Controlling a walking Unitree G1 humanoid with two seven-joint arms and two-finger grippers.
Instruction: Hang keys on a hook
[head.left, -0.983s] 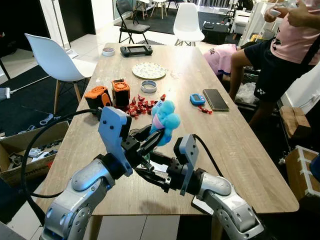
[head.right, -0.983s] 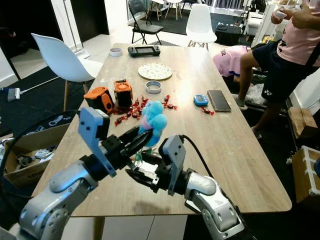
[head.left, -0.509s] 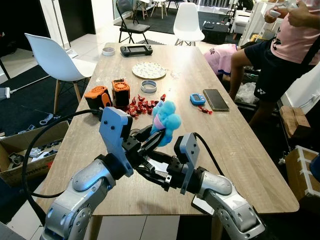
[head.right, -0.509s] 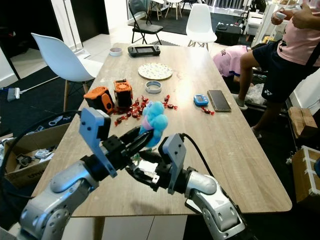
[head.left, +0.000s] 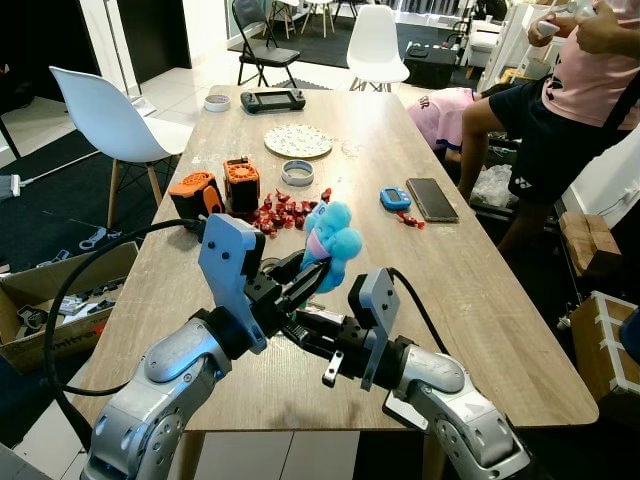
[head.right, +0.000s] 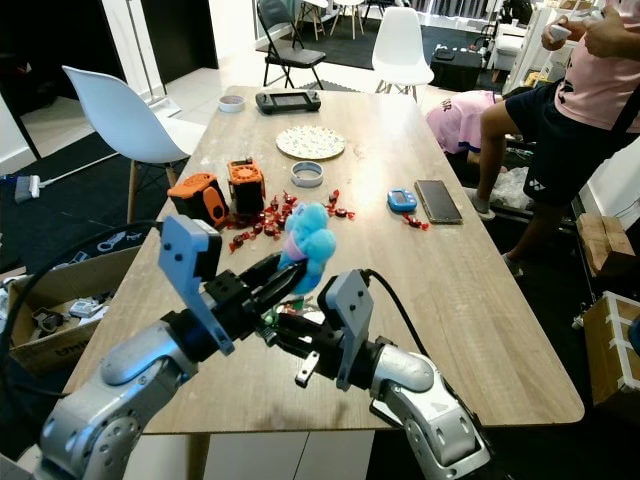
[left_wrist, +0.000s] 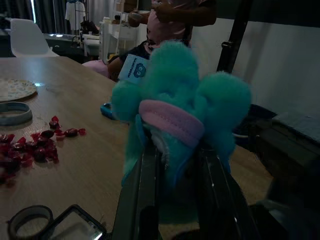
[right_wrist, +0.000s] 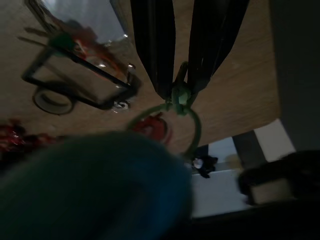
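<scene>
Keys' plush charm (head.left: 331, 243) sits pinched between the left gripper (left_wrist: 176, 165) fingers, while the right gripper (right_wrist: 181, 92) fingertips nip the green loop (right_wrist: 187, 116), likely steadying it for hanging.

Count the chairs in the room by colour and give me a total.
White chairs: 2, one left of the table, one at its far end
Black folding chair: 1
Total: 3

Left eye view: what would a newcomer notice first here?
The fluffy blue plush keychain, pinched in the left hand above the near end of the wooden table. The right hand meets it from below, fingers closed on its green ring.
</scene>
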